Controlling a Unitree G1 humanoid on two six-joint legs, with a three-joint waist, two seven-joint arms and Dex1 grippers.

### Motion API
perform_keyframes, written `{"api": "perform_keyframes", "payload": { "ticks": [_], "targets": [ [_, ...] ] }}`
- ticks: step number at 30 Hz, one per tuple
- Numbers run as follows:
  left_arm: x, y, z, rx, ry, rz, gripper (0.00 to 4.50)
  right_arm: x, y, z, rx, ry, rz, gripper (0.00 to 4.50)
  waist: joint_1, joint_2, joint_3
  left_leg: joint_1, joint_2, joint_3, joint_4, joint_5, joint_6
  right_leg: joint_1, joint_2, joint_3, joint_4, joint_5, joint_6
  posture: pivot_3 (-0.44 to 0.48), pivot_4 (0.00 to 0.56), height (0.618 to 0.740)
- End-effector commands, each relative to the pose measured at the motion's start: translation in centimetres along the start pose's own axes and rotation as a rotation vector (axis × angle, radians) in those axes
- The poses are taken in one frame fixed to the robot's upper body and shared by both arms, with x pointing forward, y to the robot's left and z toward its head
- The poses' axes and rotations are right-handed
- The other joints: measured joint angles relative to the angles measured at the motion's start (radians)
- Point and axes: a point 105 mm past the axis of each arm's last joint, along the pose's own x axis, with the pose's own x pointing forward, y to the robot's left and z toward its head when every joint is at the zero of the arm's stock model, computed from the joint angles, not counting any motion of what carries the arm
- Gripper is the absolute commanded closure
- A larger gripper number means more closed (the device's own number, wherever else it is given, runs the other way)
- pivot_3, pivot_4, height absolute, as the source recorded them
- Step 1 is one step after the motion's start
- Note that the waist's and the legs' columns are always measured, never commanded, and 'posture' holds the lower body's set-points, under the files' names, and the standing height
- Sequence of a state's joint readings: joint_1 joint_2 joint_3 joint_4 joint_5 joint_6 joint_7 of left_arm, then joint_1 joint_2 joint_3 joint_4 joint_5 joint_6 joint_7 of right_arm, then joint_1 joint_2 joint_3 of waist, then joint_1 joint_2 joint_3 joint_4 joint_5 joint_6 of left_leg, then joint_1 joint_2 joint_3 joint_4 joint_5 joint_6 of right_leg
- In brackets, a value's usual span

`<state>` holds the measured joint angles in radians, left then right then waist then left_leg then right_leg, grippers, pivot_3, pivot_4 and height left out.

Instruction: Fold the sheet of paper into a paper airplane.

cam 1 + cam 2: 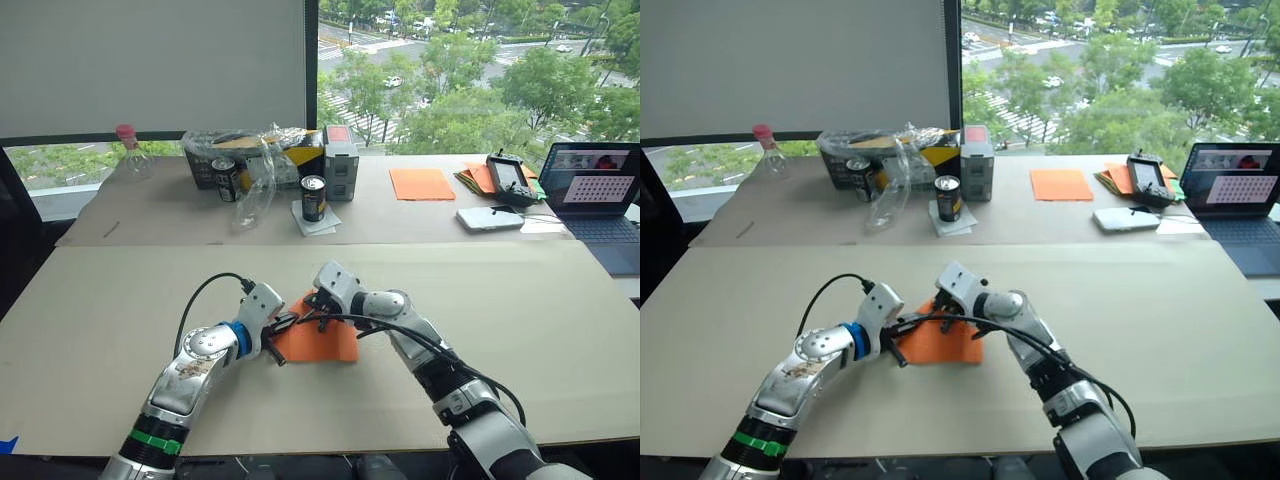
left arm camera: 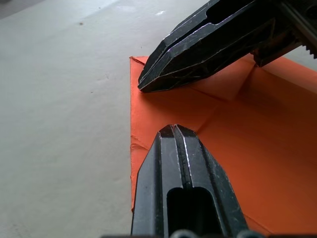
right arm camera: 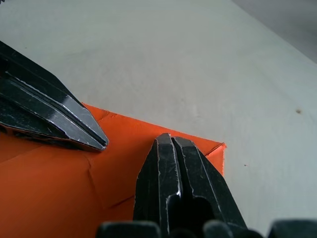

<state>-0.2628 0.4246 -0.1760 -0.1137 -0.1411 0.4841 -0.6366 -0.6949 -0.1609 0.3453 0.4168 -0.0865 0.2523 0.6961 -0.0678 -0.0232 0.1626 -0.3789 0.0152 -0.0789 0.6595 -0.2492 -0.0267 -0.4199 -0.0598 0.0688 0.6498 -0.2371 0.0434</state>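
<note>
The sheet of paper (image 1: 322, 344) lies flat on the near tan table, bright orange, with fold creases (image 2: 225, 94) near its far left corner. My left gripper (image 1: 289, 325) comes in from the left, shut, its tip (image 2: 173, 129) resting on the sheet near the left edge. Reaching from the right, my right gripper (image 1: 314, 317) is also shut, and its tip (image 3: 171, 139) presses on the paper by the far corner. The two tips sit a finger's width apart, with nothing held between either pair of fingers.
On the far table stand two drink cans (image 1: 313, 198), a grey box (image 1: 341, 162), a crumpled plastic bag (image 1: 255, 170) and a bottle (image 1: 130, 155). A smooth orange sheet (image 1: 421, 184), a pile of orange sheets (image 1: 478, 178), a white tablet (image 1: 490, 218) and a laptop (image 1: 598, 195) lie to the right.
</note>
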Motion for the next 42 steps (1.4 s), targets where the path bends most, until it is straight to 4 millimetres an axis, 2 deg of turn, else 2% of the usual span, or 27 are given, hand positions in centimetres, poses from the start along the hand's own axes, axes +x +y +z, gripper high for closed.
{"api": "perform_keyframes", "payload": {
  "ticks": [1, 4, 10, 14, 17, 19, 21, 22, 24, 31, 38, 42],
  "targets": [
    [0.0, -0.8, -1.9, -0.022, 0.067, -0.014, 4.48, 0.5, 0.3, 0.0, -0.004, -0.005, 0.014, 4.5, 0.0, 0.0, 0.0, 0.0, 0.0, 0.0, 0.0, 0.0, 0.0, 0.0, 0.0, 0.0, 0.0, 0.0, 0.0, 0.0, 0.15, 0.73],
    [-0.1, -0.7, -1.8, -0.029, 0.062, -0.001, 4.48, 0.6, -0.6, -0.6, -0.025, 0.027, -0.021, 4.5, -0.001, 0.0, 0.0, 0.001, 0.0, 0.0, 0.0, 0.0, 0.0, 0.001, 0.0, 0.0, 0.0, 0.0, 0.0, 0.0, 0.15, 0.73],
    [-0.3, 0.3, -1.7, -0.014, 0.056, 0.05, 4.48, -0.6, -3.6, -1.3, 0.017, 0.04, -0.14, 4.5, 0.005, 0.0, 0.0, 0.002, 0.0, 0.0, 0.0, 0.0, 0.0, 0.002, 0.0, 0.0, 0.001, 0.0, 0.0, 0.0, 0.15, 0.73],
    [-0.3, 0.4, -1.8, -0.011, 0.057, 0.055, 4.48, -1.3, -4.5, -1.4, 0.011, 0.034, -0.165, 4.5, 0.007, 0.0, 0.0, 0.002, 0.0, 0.0, 0.0, 0.0, 0.0, 0.002, 0.0, 0.0, 0.001, 0.0, 0.0, 0.0, 0.15, 0.73],
    [-0.2, 0.6, -1.6, -0.003, 0.045, 0.067, 4.48, -1.7, -4.8, -0.2, -0.01, -0.029, -0.17, 4.5, 0.007, 0.0, 0.0, 0.002, 0.0, 0.0, 0.0, 0.0, 0.0, 0.002, 0.0, 0.0, 0.001, 0.0, 0.0, 0.0, 0.15, 0.73],
    [0.1, 0.6, -1.3, -0.003, 0.037, 0.067, 4.48, -2.2, -4.9, 2.1, -0.04, -0.137, -0.161, 4.5, 0.007, 0.0, 0.0, 0.002, 0.0, 0.0, 0.0, 0.0, 0.0, 0.001, 0.0, 0.0, 0.001, 0.0, 0.0, 0.0, 0.15, 0.73],
    [0.3, 0.5, -1.2, -0.003, 0.034, 0.06, 4.48, -2.7, -4.6, 3.6, -0.036, -0.213, -0.146, 4.5, 0.007, 0.0, 0.0, 0.0, 0.0, 0.0, 0.0, 0.0, 0.0, 0.0, 0.0, 0.0, 0.001, 0.0, 0.0, 0.0, 0.15, 0.73],
    [0.5, 0.4, -1.0, -0.005, 0.028, 0.055, 4.48, -2.8, -3.9, 3.6, -0.039, -0.216, -0.116, 4.5, 0.007, 0.0, 0.0, 0.0, 0.0, 0.0, 0.0, 0.0, 0.0, 0.0, 0.0, 0.0, 0.001, 0.0, 0.0, 0.0, 0.15, 0.73],
    [0.8, 0.4, -0.6, -0.01, 0.018, 0.053, 4.48, -3.0, -2.3, 3.1, -0.049, -0.194, -0.054, 4.5, 0.007, 0.0, 0.0, 0.0, 0.0, 0.0, 0.0, 0.0, 0.0, 0.0, 0.0, 0.0, 0.001, 0.0, 0.0, 0.0, 0.15, 0.73],
    [1.2, 0.2, -0.2, -0.016, 0.005, 0.037, 4.48, -2.5, 1.1, 0.7, 0.002, -0.13, 0.028, 4.5, 0.016, 0.0, 0.0, 0.0, 0.0, 0.0, 0.0, 0.0, 0.0, 0.0, 0.0, 0.0, 0.0, 0.0, 0.0, 0.0, 0.15, 0.73],
    [1.6, 0.2, 0.4, -0.054, -0.009, 0.013, 4.48, -2.1, 1.8, -1.9, 0.029, -0.037, 0.031, 4.5, 0.022, 0.0, 0.0, 0.0, 0.0, 0.0, 0.0, 0.0, 0.0, 0.0, 0.0, 0.0, 0.0, 0.0, 0.0, 0.0, 0.15, 0.73],
    [1.8, 0.2, 1.2, -0.109, -0.019, -0.019, 4.48, -2.4, 1.7, -2.7, 0.044, -0.016, 0.017, 4.5, 0.022, 0.0, 0.0, 0.001, 0.0, 0.0, 0.0, 0.0, 0.0, 0.001, 0.0, 0.0, 0.0, 0.0, 0.0, 0.0, 0.15, 0.73]
  ]
}}
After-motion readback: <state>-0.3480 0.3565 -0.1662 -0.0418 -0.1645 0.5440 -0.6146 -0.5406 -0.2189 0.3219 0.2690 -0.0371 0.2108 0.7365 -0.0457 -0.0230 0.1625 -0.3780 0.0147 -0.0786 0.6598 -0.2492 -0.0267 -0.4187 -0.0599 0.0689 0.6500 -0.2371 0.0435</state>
